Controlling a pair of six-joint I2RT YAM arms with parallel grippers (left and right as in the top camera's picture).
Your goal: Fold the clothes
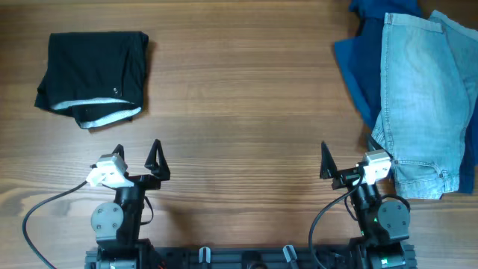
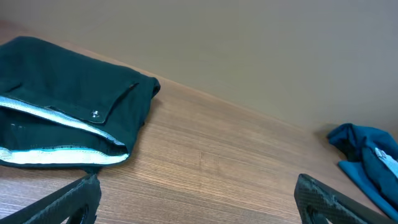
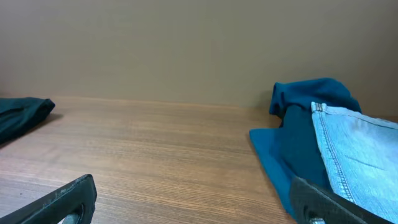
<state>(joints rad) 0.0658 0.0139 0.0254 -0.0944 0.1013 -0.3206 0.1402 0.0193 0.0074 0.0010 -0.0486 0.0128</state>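
**A:** What is lying at the far left?

**B:** The black garment [image 1: 93, 75] is lying folded on the table [image 1: 239, 90], well back from the arms. Its white trim [image 1: 104, 112] is showing along the near edge. In the left wrist view a small snap [image 2: 95, 114] is glinting on a flap of the dark cloth.

**A:** And the arm nearest it?

**B:** The left gripper [image 1: 137, 149] is hanging well above the table by the front edge, pointing toward the far side. It is nearer the front than the black garment and a little to its right, apart from it. Its jaws are standing spread wide, and bare wood is showing between the fingers [image 2: 68, 202].

**A:** Moving right?

**B:** The right gripper [image 1: 347, 153] is hanging at the front in the same way and pointing the same way. Its jaws are spread wide as well, with bare wood showing between them.

**A:** Where are the other clothes lying?

**B:** They are piled at the right edge of the table. The blue garment [image 1: 355, 67] is lying crumpled underneath, spilling out to the left and bunching up at the far end. The shorts [image 1: 422, 97], pale faded denim, are lying on top of it, running from the far side toward the front. The overhead view is cutting off their right side.

**A:** How close are they lying to the right arm?

**B:** Their near left corner is lying just beside the arm's wrist. I cannot tell whether the two are touching, nor which end of the shorts is the waistband.
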